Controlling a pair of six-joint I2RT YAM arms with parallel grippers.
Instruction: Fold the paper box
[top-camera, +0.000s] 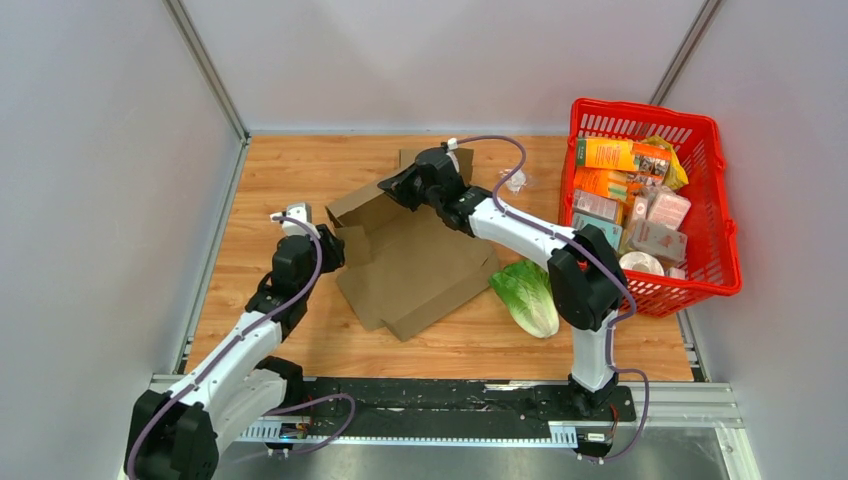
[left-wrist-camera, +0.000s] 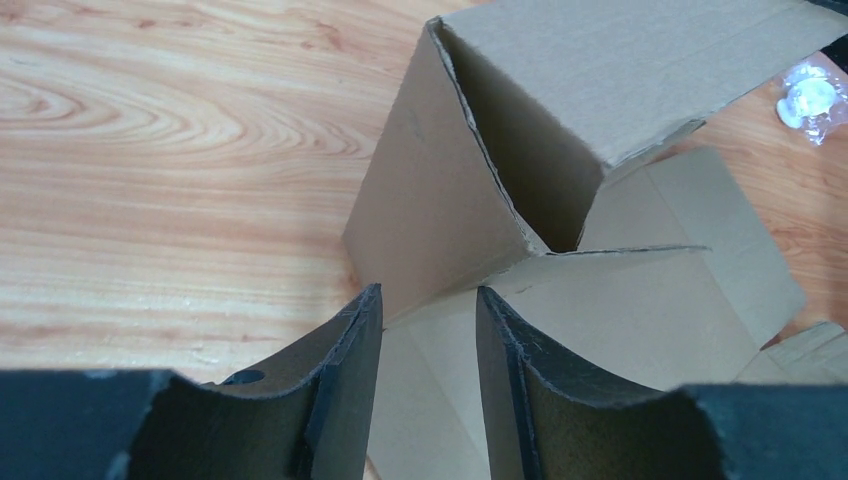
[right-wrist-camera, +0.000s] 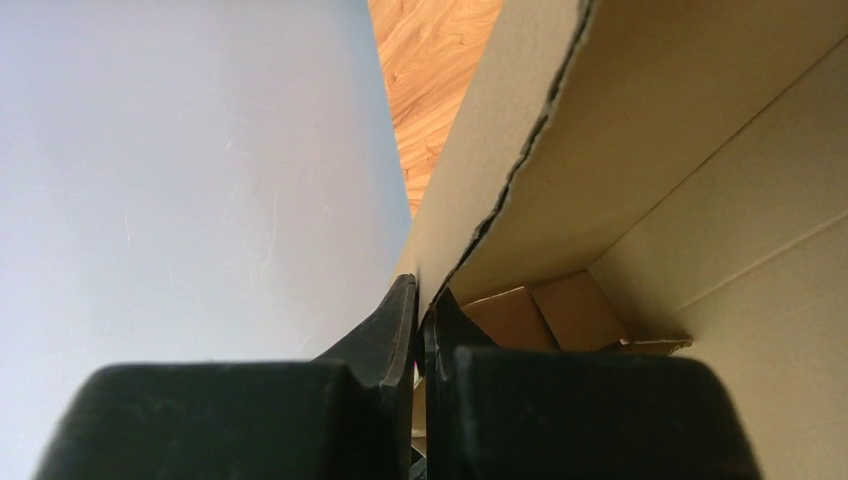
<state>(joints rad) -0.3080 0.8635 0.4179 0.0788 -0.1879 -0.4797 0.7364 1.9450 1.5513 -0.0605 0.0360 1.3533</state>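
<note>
Paper box (top-camera: 420, 265) lies partly flat at the middle of the table (top-camera: 290, 170), with one wall (top-camera: 362, 205) raised at its far-left end. Right gripper (top-camera: 395, 190) is pinched on that wall's top edge. Left gripper (left-wrist-camera: 428, 300) stands parted and empty just beside the box, the raised corner straight ahead of its fingers.

Wooden table (top-camera: 300, 170): box (top-camera: 420, 270), lettuce (top-camera: 527, 295), basket (top-camera: 640, 122)
</note>
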